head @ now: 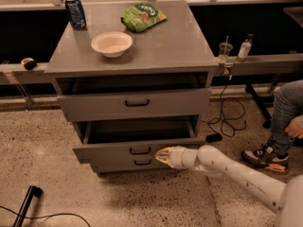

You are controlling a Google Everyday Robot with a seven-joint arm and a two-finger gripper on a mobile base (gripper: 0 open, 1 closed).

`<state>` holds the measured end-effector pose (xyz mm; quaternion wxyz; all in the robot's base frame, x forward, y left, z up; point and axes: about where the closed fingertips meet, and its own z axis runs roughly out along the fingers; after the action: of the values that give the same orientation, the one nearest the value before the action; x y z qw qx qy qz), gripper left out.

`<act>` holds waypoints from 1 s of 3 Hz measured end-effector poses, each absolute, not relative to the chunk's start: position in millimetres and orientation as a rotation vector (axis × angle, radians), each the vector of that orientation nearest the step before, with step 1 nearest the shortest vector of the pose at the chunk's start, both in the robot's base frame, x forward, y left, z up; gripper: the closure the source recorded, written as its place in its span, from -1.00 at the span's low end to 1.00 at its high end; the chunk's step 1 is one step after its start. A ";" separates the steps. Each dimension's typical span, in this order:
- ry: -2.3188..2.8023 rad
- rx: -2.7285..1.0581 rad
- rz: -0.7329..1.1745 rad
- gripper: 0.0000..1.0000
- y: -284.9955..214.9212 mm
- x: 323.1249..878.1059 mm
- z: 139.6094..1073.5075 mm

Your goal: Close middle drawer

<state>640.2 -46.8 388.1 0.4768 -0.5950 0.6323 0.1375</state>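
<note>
The middle drawer (109,151) of the grey cabinet is pulled out part way, and its empty grey box shows behind the low front panel with a small black handle (140,150). My gripper (160,155) is at the right part of that front panel, just right of the handle, with its beige fingertips together against the panel. The white arm runs in from the lower right.
The top drawer (137,103) sits slightly out above; the lowest drawer front (142,162) is just below. On the cabinet top (170,46) are a bowl (111,43), a can (75,13) and a green chip bag (142,16). A person's leg and shoe (265,155) are at the right, and cables lie on the floor.
</note>
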 end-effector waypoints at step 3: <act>1.492 -1.468 0.371 1.00 -29.9 706.0 373.6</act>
<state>706.0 -29.9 373.6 0.4864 -0.6032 0.6134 0.1524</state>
